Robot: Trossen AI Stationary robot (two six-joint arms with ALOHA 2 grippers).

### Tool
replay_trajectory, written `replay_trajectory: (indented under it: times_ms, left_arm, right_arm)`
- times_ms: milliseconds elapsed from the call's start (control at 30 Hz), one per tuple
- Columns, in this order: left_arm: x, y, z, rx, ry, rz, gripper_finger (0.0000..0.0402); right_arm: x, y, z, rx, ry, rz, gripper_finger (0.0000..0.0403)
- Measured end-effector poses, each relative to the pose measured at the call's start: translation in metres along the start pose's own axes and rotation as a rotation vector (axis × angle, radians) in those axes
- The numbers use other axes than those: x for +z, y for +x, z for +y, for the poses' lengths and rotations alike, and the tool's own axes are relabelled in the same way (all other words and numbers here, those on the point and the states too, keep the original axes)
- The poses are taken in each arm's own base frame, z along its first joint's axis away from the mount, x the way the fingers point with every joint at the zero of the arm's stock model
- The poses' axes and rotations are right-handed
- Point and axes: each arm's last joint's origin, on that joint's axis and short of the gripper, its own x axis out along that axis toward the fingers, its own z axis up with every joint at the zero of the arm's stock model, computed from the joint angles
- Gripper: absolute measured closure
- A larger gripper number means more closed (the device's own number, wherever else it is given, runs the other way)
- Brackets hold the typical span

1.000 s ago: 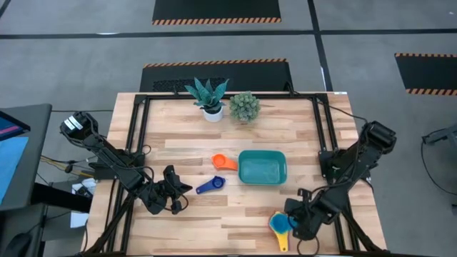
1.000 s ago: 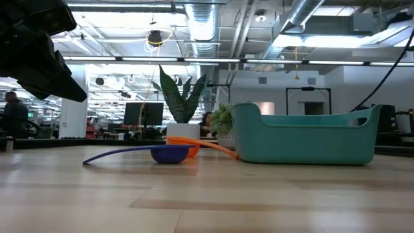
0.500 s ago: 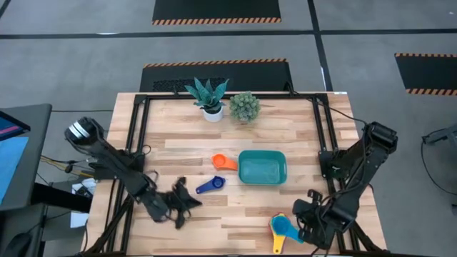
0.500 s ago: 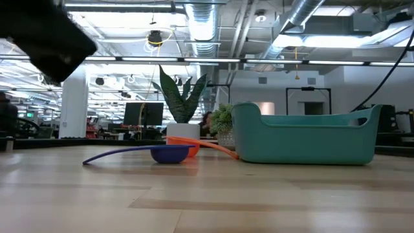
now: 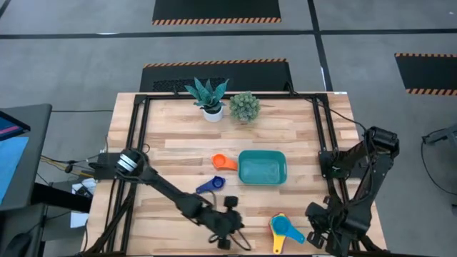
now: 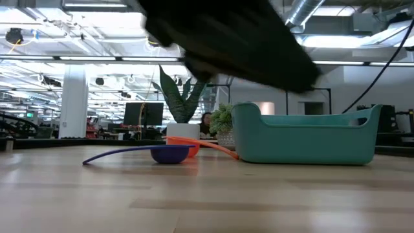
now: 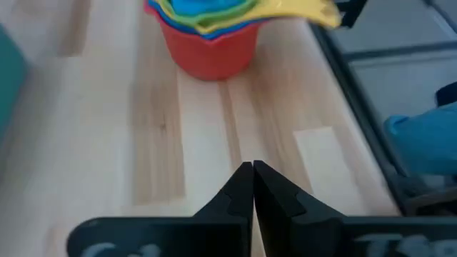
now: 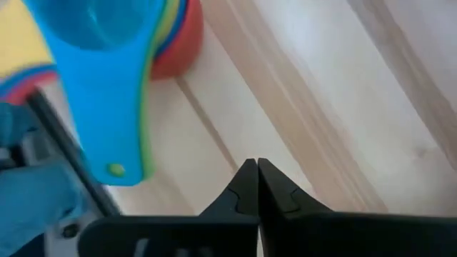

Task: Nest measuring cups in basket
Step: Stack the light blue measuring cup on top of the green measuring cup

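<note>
Reaching across the front of the worktop (image 5: 300,125), the left arm ends with the left gripper (image 5: 227,230) near the front edge, its fingers pressed together and holding nothing, as the left wrist view shows (image 7: 251,187). Ahead of it, well apart, stands the nested stack of measuring cups (image 5: 284,229): red cup (image 7: 208,51) at the bottom, with green, yellow and light blue cups inside it, handles fanning out; in the right wrist view the light blue handle (image 8: 107,107) lies on top. The right gripper (image 5: 330,227) sits just beside this stack at the front right corner, fingers also pressed together and empty (image 8: 251,187). The basket (image 5: 262,167) rests upright near the worktop centre, and nothing can be seen in it from above; the low view shows its teal wall (image 6: 304,139). An orange cup (image 5: 222,162) lies just beside the basket's left wall, and a dark blue cup (image 5: 209,185) lies near it toward the front, apart from the basket; low view shows the dark blue bowl (image 6: 169,154) in front of the orange one. Two potted plants (image 5: 221,101) stand at the rear edge. A dark arm section blurs across the top of the low view (image 6: 226,39).
</note>
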Motion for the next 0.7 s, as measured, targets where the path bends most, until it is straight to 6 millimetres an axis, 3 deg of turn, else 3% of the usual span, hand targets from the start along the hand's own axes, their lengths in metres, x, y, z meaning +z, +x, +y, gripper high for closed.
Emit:
replay_trajectory:
  times_ms: [133, 267, 500, 700]
  left_arm:
    - [0.006, 0.036, -0.004, -0.039, 0.037, 0.076, 0.0401]
    - [0.038, 0.052, -0.008, -0.073, 0.076, 0.053, 0.0402]
    - [0.062, 0.058, -0.009, -0.059, 0.157, 0.089, 0.0401]
    - [0.06, 0.059, -0.007, -0.081, 0.157, 0.113, 0.0402]
  right_arm:
    - [-0.01, 0.015, 0.004, -0.044, -0.025, -0.005, 0.0391]
    - [-0.014, 0.023, 0.006, -0.067, -0.015, -0.005, 0.0397]
    - [-0.009, 0.029, 0.011, -0.049, 0.012, -0.007, 0.0391]
    - [0.004, 0.034, 0.02, 0.009, 0.004, -0.005, 0.0398]
